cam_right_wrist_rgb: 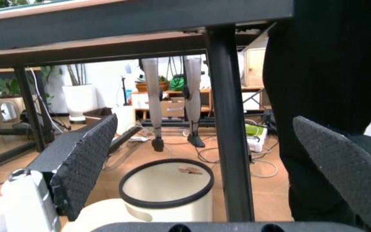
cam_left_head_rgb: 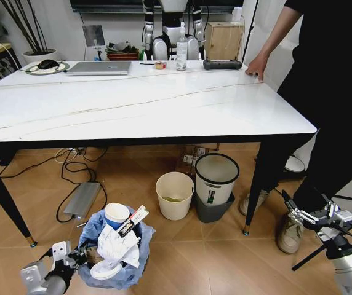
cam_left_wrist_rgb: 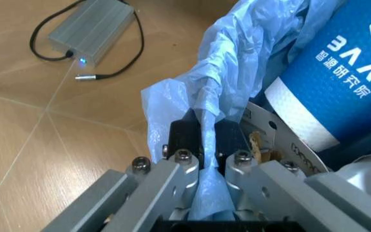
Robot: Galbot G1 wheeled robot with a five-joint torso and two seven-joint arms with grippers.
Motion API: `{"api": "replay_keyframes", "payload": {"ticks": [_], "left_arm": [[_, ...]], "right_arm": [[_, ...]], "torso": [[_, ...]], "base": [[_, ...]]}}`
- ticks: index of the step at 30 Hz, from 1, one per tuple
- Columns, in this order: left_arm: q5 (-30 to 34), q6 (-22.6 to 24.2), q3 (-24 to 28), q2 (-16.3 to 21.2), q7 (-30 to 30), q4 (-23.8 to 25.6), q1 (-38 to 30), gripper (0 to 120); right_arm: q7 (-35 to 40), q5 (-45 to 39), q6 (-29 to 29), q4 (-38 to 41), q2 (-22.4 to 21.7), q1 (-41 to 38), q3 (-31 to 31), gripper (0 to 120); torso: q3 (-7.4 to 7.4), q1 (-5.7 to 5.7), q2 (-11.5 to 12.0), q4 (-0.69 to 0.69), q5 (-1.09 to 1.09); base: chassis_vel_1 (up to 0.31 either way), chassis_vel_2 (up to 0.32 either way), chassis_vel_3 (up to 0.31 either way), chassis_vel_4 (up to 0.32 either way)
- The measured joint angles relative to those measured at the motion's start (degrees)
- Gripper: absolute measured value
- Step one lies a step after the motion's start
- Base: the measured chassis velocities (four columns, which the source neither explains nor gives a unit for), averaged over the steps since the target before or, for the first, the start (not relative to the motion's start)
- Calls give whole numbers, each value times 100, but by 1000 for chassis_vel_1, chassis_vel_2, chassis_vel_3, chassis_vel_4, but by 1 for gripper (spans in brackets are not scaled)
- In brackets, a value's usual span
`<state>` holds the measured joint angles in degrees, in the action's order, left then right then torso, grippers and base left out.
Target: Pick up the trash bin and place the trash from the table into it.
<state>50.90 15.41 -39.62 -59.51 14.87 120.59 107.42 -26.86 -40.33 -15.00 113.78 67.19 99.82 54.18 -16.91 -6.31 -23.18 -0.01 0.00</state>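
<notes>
Two arms are low by the floor. The table (cam_left_head_rgb: 133,110) stretches wide above, its near edge overhead. The trash bin (cam_left_head_rgb: 116,258) sits upright on the floor before the table's near-left leg, mouth up, stuffed with trash (cam_left_head_rgb: 119,243). The left gripper (cam_left_wrist_rgb: 202,159) pinches the bag rim, likely for lifting. The right gripper (cam_right_wrist_rgb: 205,169) hangs spread wide, idle, near the near-right leg.

L gripper (cam_left_head_rgb: 71,257) low by floor, clamped tight; R gripper (cam_left_head_rgb: 314,216) low, fingers wide apart.
</notes>
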Motion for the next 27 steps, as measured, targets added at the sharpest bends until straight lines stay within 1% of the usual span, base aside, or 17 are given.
{"api": "replay_keyframes", "payload": {"ticks": [9, 16, 18, 27], "left_arm": [[15, 1, 5, 7, 1, -66, -60, 0], [22, 17, 35, 10, 6, -145, -138, 0], [22, 19, 39, 11, 5, -156, -145, 0], [17, 30, 88, 1, 3, -263, -232, 0]], "right_arm": [[0, 0, 0, 0, 0, 0, 0, 100], [0, 0, 0, 0, 0, 0, 0, 100], [0, 0, 0, 0, 0, 0, 0, 100], [0, 0, 0, 0, 0, 0, 0, 100]], "torso": [[113, 62, 173, 0, 0], [250, 119, 369, 0, 0], [262, 126, 387, 0, 0], [399, 194, 592, 0, 0]], "base": [[0, 0, 0, 0], [0, 0, 0, 0], [0, 0, 0, 0], [0, 0, 0, 0]]}}
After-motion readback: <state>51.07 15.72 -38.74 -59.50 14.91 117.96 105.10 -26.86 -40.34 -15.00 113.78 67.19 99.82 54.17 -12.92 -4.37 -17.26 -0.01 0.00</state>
